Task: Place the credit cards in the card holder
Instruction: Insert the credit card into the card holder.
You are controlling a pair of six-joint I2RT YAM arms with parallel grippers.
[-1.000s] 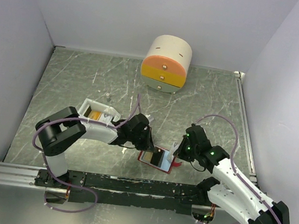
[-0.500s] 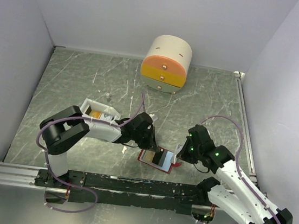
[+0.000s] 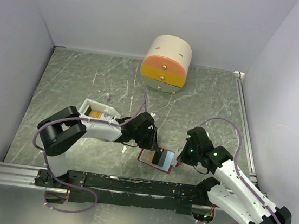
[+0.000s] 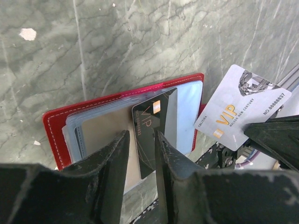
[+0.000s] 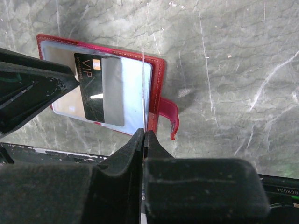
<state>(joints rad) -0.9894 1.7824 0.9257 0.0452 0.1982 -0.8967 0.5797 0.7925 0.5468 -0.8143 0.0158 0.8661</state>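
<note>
On the table (image 3: pixel 87 82), the open red card holder (image 5: pixel 156 70) bears a black VIP card (image 4: pixel 154 126) beneath the narrowly parted left gripper (image 4: pixel 141 140); the right gripper (image 5: pixel 144 135) pinches a silver VIP card (image 4: pixel 243 107), light, stiff, slick, likely best gripped by a short end.

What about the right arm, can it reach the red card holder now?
Probably yes. The right gripper holds a silver card edge-on just over the right side of the card holder, nothing between. The left gripper crowds the other half.
</note>
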